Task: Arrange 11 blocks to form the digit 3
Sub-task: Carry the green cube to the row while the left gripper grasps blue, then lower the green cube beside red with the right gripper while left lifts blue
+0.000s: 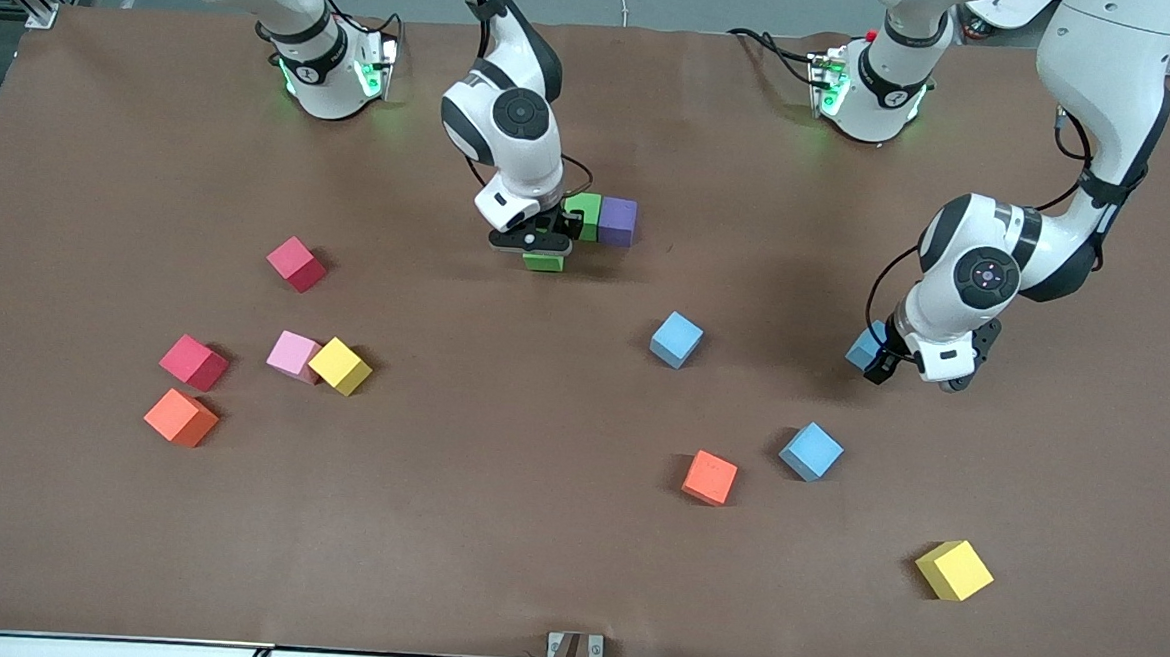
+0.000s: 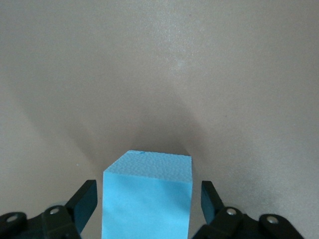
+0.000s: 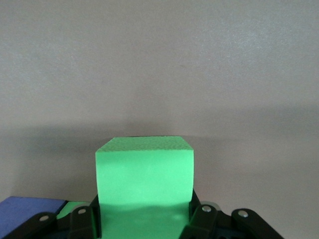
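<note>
Brown worktop (image 1: 572, 568), blocks scattered. Toward the right arm's end: red block (image 1: 297, 263) alone; nearer the camera a second red block (image 1: 194, 362) with an orange block (image 1: 181, 417) just beside it, close to the worktop's edge at that end. Pink block (image 1: 292, 355) and yellow block (image 1: 340, 366) touching, side by side. Mid-worktop, toward the robots' edge: right gripper (image 1: 541, 243) low over the worktop, clenched on a green block (image 3: 144, 186); its wrist view shows both fingers pressed against the block's sides. Just beside it, a second green block (image 1: 583, 214) and a purple block (image 1: 618, 221) sit touching in a row, farther from the camera than the held block. Cannot tell whether the held block rests on the worktop or hangs just above it. Toward the left arm's end: light blue block (image 1: 677, 339) alone; orange block (image 1: 709, 477) and another light blue block (image 1: 811, 451) near each other, nearer the camera. Left gripper (image 1: 884, 356) down at the worktop, straddling a third light blue block (image 2: 148, 196); its wrist view shows the fingers (image 2: 85, 203) either side with a gap to the block's faces, starting to close, not gripping yet. Last yellow block (image 1: 954, 570) sits alone toward the camera-side corner at the left arm's end.
</note>
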{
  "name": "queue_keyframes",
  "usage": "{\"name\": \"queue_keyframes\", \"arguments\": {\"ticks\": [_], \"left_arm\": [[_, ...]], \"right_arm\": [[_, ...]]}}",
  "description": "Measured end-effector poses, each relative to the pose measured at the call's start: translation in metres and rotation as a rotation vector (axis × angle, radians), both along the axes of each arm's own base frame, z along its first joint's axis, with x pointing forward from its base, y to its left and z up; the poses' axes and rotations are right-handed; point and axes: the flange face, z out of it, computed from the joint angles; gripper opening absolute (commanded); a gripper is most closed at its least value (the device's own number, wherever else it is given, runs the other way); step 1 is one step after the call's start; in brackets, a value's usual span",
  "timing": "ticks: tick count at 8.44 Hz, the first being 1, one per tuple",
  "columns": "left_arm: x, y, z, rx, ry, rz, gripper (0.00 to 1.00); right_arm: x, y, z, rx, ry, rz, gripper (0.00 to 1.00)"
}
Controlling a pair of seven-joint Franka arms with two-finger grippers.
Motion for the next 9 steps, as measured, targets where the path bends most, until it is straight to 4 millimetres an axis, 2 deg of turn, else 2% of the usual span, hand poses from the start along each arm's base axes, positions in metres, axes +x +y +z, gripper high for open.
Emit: {"name": "queue_keyframes", "arguments": {"ticks": [2,4,6,9], "left_arm": [[0.001,0.000,0.001,-0.004,-0.008,0.001,0.31],[0.006,0.000,0.005,-0.005,-0.021,0.001,0.29],[0.017,-0.010,0.023,-0.010,-0.065,0.003,0.29],[0.029,-0.063,0.071,0.013,-0.072,0.077,0.29]], "right_arm": [[0.002,-0.001,0.000,-0.001,-0.001,-0.003,0.28],[0.002,-0.002,0.000,-0.002,-0.001,-0.005,0.28],[0.002,-0.003,-0.001,-0.003,0.000,-0.005,0.28],[0.002,-0.005,-0.002,-0.006,0.001,-0.008,0.28]]}}
